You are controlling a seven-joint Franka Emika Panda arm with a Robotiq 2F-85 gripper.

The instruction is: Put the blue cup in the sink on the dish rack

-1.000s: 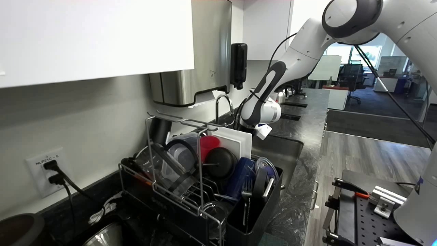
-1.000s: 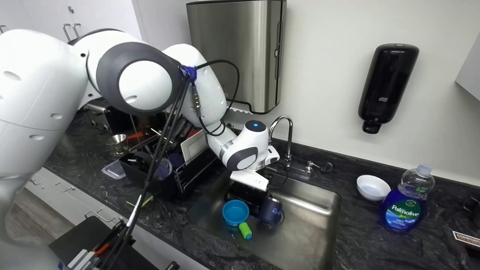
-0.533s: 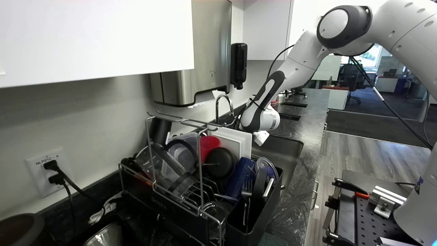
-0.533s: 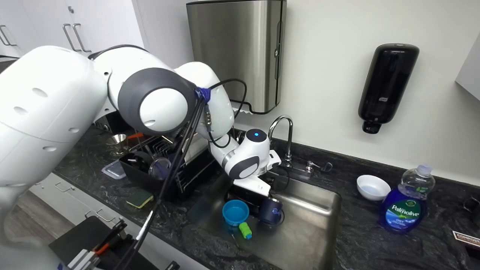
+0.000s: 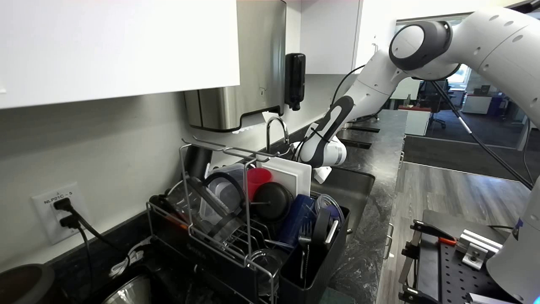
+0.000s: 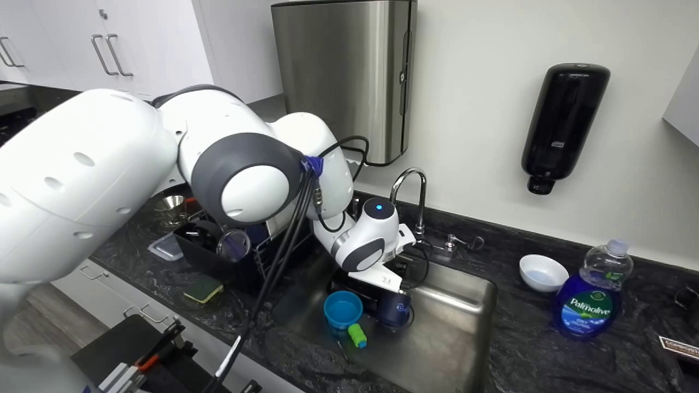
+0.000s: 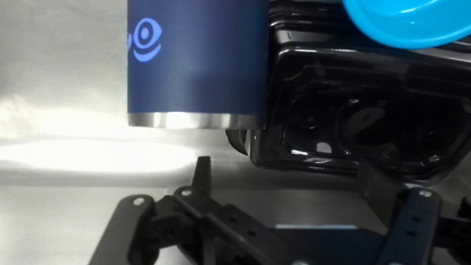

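Observation:
A dark blue mug (image 6: pixel 394 311) with a steel-coloured base lies in the sink (image 6: pixel 431 355); it also shows large in the wrist view (image 7: pixel 198 66). A light-blue round cup (image 6: pixel 343 311) sits beside it, and its rim shows in the wrist view (image 7: pixel 408 25). Which one the task means I cannot tell. My gripper (image 7: pixel 285 165) is open and empty, behind the mug's base end and apart from it. In both exterior views the fingers are hidden by the wrist or the rack's contents. The dish rack (image 5: pixel 236 270) stands beside the sink, full of dishes.
A black glossy container (image 7: pixel 349 95) lies against the mug in the sink. A green item (image 6: pixel 357 335) lies near the light-blue cup. The faucet (image 6: pixel 421 202) rises behind my wrist. A white square dish (image 5: pixel 291 175) stands at the rack's sink end. A sponge (image 6: pixel 203 289) lies on the counter.
My arm has come down over the sink and moved slightly right, closer to the dark blue mug, in an exterior view. The mug, the light-blue cup and the rack have not moved.

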